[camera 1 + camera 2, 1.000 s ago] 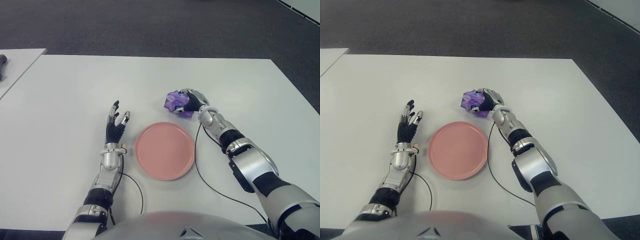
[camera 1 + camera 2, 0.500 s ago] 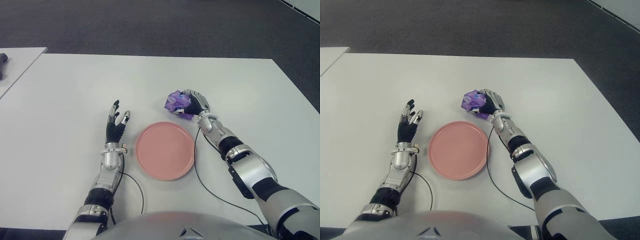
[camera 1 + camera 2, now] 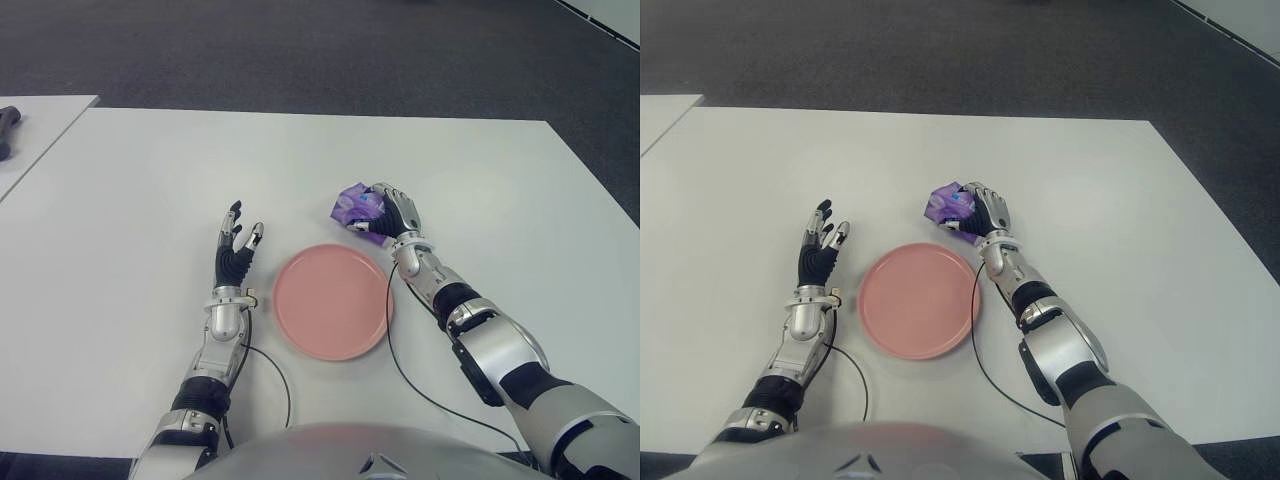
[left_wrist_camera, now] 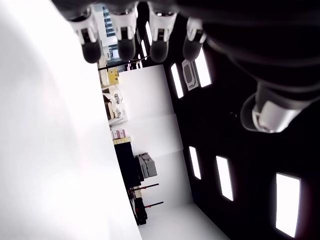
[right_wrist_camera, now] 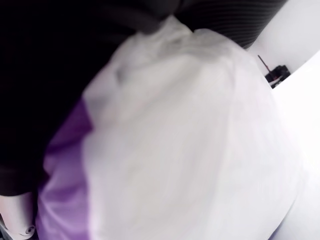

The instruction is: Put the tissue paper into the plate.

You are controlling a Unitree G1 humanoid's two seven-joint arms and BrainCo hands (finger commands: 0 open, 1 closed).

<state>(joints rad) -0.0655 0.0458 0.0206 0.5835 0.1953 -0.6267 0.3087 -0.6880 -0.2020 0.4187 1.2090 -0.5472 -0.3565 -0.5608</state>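
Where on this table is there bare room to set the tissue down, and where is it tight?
The pink plate is bare all over. The table is open beyond both hands and to the far right. It is tight only between the right hand, closed on the tissue paper, and the plate's far rim. The left hand shows left of the plate.

a white bench [image 3: 140,180] fills most of the eye views, its top plain and evenly lit. beyond its far edge lies a dark grey carpet floor [image 3: 300,50]. at the far right corner of the floor a pale strip [image 3: 610,12] cuts across. to the left, across only a thin seam, stands a second white table [image 3: 35,125] with a small dark object [image 3: 6,125] at its edge. the left wrist view shows a dark ceiling with bright rectangular light panels [image 4: 225,177], white walls [image 4: 150,125] and distant shelving [image 4: 116,110].
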